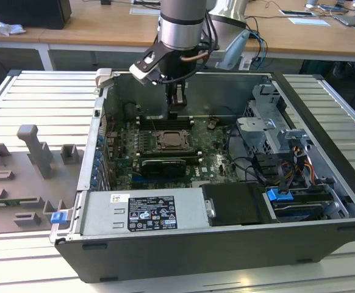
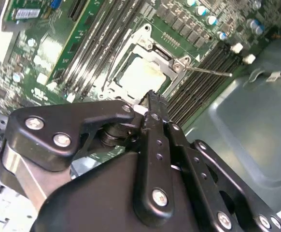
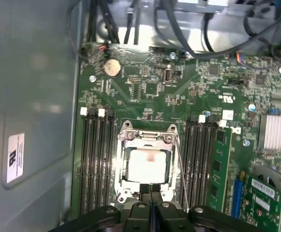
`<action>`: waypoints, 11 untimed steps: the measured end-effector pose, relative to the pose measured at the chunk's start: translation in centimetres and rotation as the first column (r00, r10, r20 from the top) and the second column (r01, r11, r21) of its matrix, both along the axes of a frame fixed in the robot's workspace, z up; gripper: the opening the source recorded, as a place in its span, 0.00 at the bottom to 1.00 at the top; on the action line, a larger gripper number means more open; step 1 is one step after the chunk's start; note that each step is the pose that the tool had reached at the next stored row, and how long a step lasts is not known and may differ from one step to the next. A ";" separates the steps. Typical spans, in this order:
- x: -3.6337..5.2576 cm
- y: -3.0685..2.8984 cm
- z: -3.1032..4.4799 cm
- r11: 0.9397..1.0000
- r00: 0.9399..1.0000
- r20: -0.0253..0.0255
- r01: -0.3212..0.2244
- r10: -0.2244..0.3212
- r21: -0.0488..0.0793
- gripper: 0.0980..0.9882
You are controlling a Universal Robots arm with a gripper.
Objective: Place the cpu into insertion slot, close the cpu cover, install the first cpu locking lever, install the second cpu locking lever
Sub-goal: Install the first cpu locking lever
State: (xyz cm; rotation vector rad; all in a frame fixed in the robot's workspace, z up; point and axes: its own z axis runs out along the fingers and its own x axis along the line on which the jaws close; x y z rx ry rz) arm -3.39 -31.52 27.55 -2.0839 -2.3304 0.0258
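1. The end effector (image 1: 176,104) hung inside an open computer case (image 1: 165,256), which sat on a ribbed metal surface (image 1: 37,97).
2. In both wrist views its fingers (image 3: 147,193) were pressed together with nothing between them; the end effector was clenched and empty.
3. The fingertips were poised just above one edge of the insertion slot (image 3: 123,193). From these views I could not tell whether they touched it.
4. The cpu (image 3: 147,164) lay flat in the insertion slot, its pale metal top showing through the window of the cpu cover (image 3: 171,166).
5. The cpu cover appeared to lie down over the cpu, framing it on all sides.
6. A thin metal lever (image 3: 180,169) ran aslant along one side of the slot, crossing over the neighbouring black memory slots (image 3: 201,164). In the second wrist view its free end (image 2: 213,72) stuck out past the frame. Whether it was latched could not be told.
7. More memory slots (image 3: 94,164) flanked the other side of the slot.
8. On the exterior view's left, grey fixture blocks (image 1: 34,149) stood on the surface beside the case.
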 end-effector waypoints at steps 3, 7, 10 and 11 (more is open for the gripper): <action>0.00 0.00 -0.02 0.997 0.997 0.000 -0.078 0.078 0.000 0.01; -0.01 0.00 -0.04 0.985 0.985 0.000 -0.170 0.170 0.000 0.01; -0.01 0.00 -0.04 0.979 0.979 0.000 -0.202 0.202 0.000 0.01; -0.01 0.00 -0.04 0.977 0.977 0.000 -0.212 0.212 0.000 0.01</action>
